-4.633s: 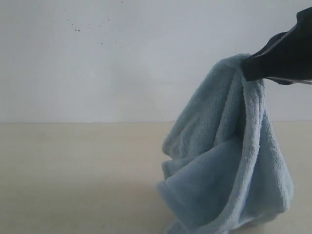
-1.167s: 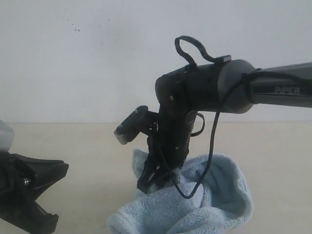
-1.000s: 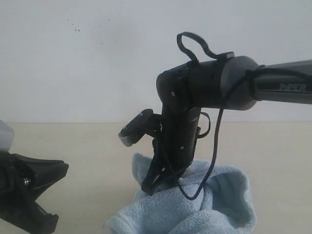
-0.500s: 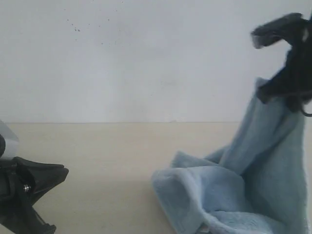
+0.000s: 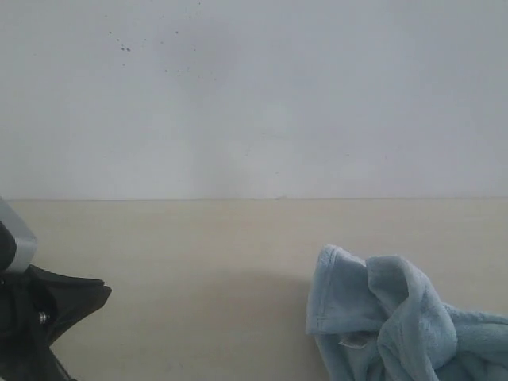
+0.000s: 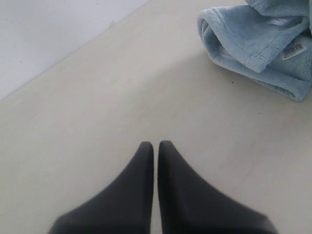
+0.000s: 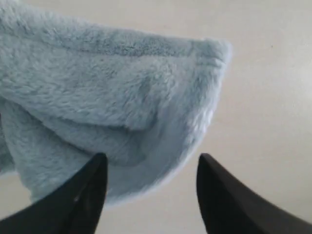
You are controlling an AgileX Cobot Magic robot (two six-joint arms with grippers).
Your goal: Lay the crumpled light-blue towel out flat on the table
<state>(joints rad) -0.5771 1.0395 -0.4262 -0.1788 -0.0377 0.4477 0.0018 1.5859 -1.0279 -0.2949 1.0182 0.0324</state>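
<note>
Right wrist view: my right jaws hang spread just beside the towel, bunched on the worktop; left jaws, pressed together, sit well apart from it. Pinching doubled folds risks lifting it crumpled.

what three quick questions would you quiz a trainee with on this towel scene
1. True or false: the towel lies fully spread flat on the table.
2. Pick one. The left end effector is: A) open wide, B) shut on nothing, C) shut on the towel.
3. Short answer: is the right end effector open or shut?

Key:
1. False. The towel lies crumpled in a heap.
2. B. Its fingers meet over bare table, apart from the towel.
3. Open. Its fingers stand wide apart with the towel beyond them, not gripped.
</note>
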